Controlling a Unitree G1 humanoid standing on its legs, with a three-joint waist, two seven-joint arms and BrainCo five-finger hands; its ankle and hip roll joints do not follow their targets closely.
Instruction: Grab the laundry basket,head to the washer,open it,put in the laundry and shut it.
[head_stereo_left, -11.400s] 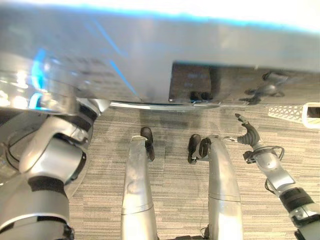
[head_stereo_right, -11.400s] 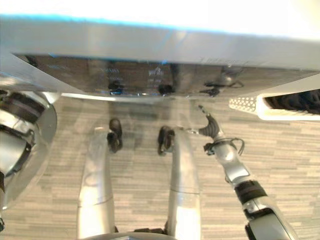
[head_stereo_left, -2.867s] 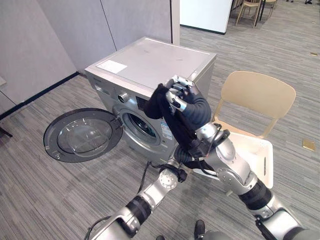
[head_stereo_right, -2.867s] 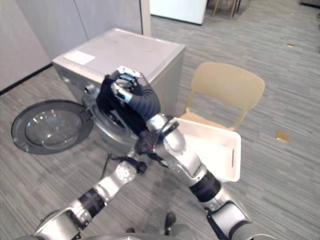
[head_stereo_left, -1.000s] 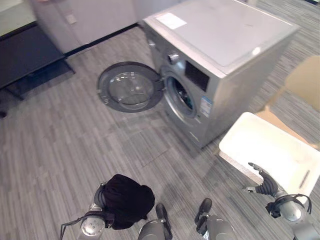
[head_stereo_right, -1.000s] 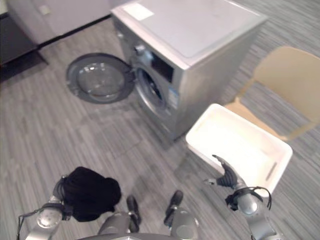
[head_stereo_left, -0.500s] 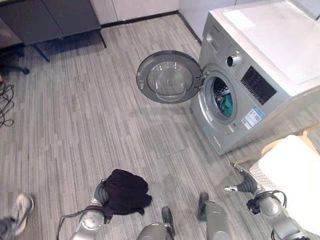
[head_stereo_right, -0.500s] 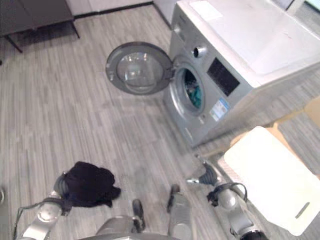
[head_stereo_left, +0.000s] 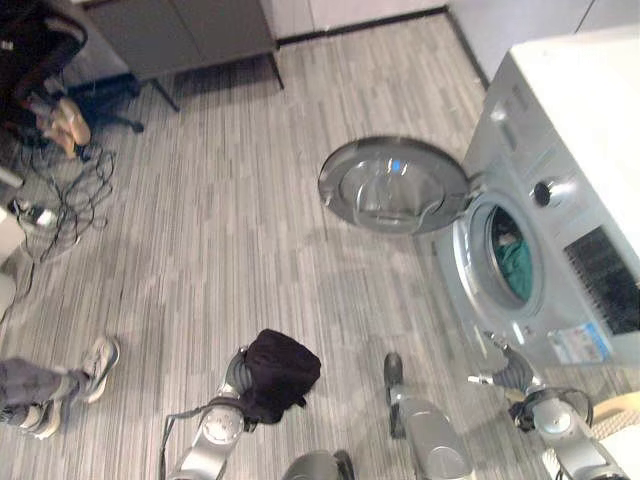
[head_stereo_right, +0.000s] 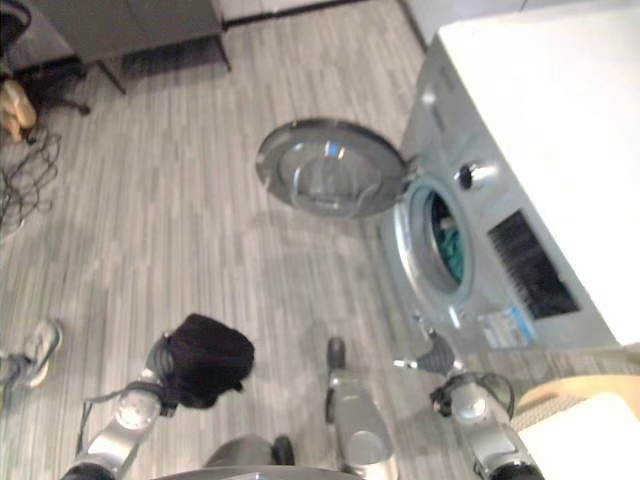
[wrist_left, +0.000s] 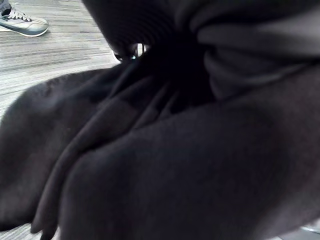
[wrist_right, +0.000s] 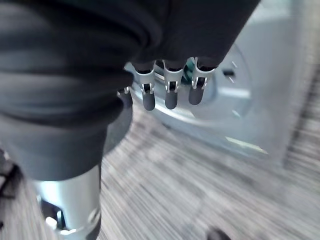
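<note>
One washer (head_stereo_left: 560, 190) stands at the right, door (head_stereo_left: 393, 186) swung wide, a green garment (head_stereo_right: 449, 243) in the drum. The dark laundry (head_stereo_left: 278, 372) bundles over the left hand (head_stereo_left: 238, 372), its fingers hidden, grip closed. The right hand (wrist_right: 167, 82) hangs relaxed, fingers straight, near the washer.

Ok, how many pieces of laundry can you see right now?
2: a black garment bunched at the left hand, and a teal garment inside the washer's open drum. More may be hidden deeper in the drum.

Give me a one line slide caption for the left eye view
Left hand carries black laundry toward the open washer; right hand free.
</note>
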